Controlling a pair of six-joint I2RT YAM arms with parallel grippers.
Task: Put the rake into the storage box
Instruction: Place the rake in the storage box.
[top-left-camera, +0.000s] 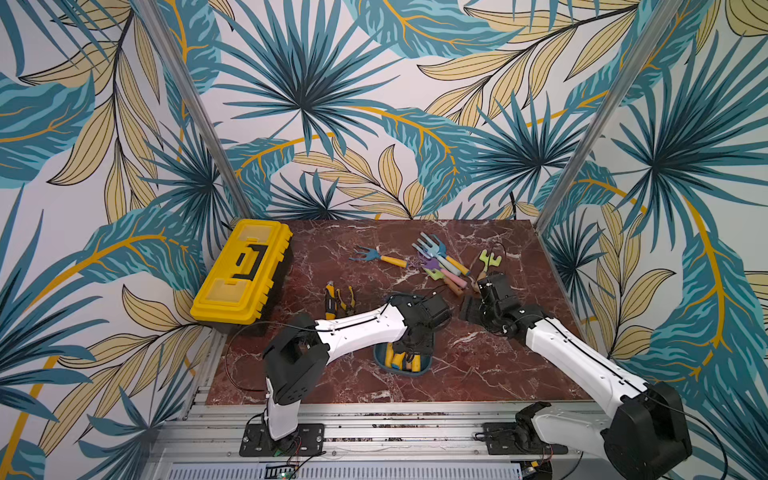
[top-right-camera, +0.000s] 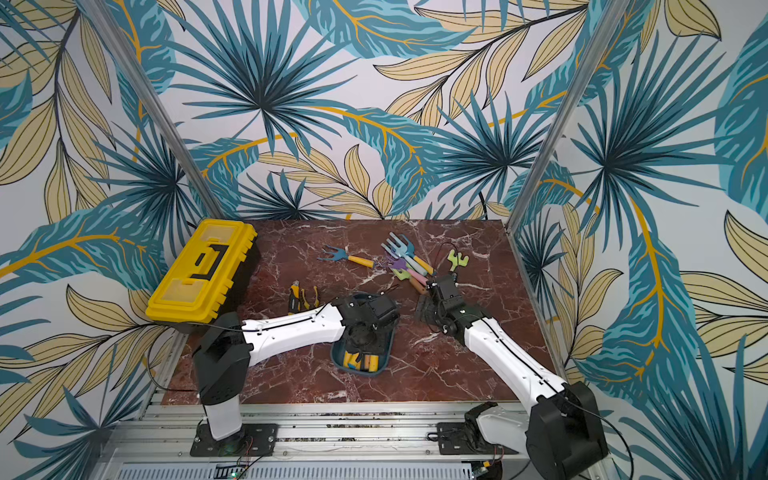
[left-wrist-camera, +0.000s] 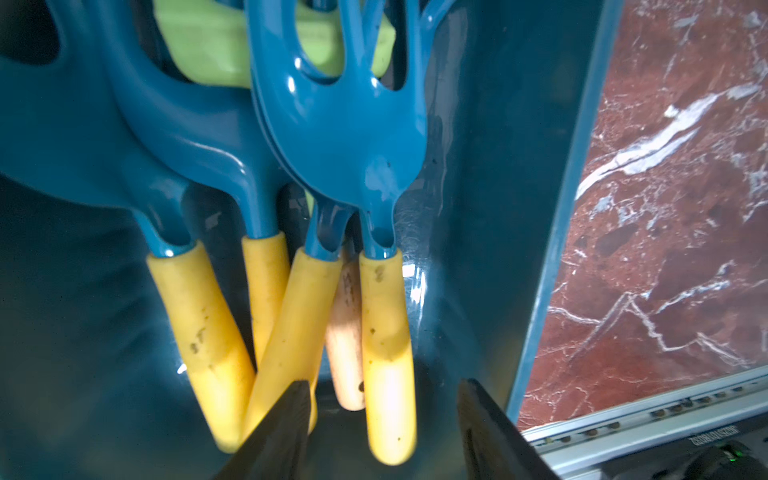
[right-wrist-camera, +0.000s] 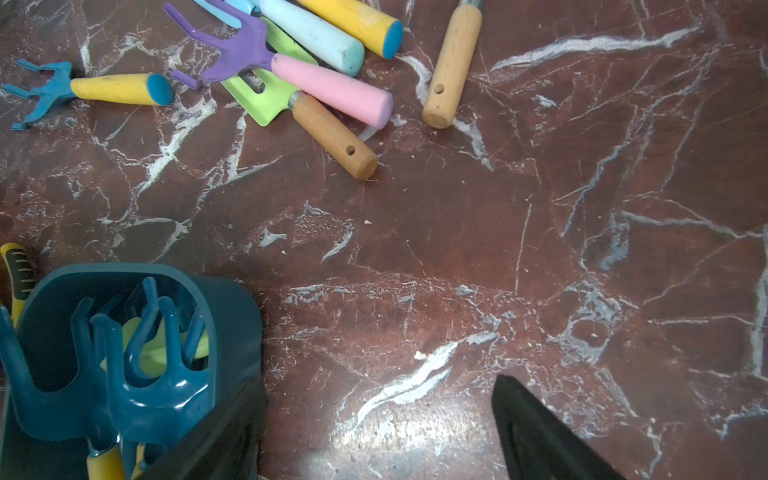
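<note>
The teal storage box (top-left-camera: 420, 369) (top-right-camera: 384, 368) sits mid-table with several blue rakes with yellow handles lying in it. My left gripper (left-wrist-camera: 384, 399) points down into the box (left-wrist-camera: 498, 208) and is open. One rake (left-wrist-camera: 353, 145) has its yellow handle lying loose between the spread fingers (left-wrist-camera: 286, 419), touching neither. My right gripper (right-wrist-camera: 374, 415) hovers open over bare marble beside the box (right-wrist-camera: 232, 316). In both top views it (top-left-camera: 468, 309) (top-right-camera: 424, 309) hangs right of the box. Another blue rake (top-left-camera: 376, 255) (right-wrist-camera: 83, 89) lies alone farther back.
A heap of coloured hand tools (top-left-camera: 440, 266) (right-wrist-camera: 291, 70) lies at the back right, with a green rake (top-left-camera: 488, 259) beside it. A yellow toolbox (top-left-camera: 243, 270) stands at the left edge. Pliers and a knife (top-left-camera: 338, 301) lie left of the box.
</note>
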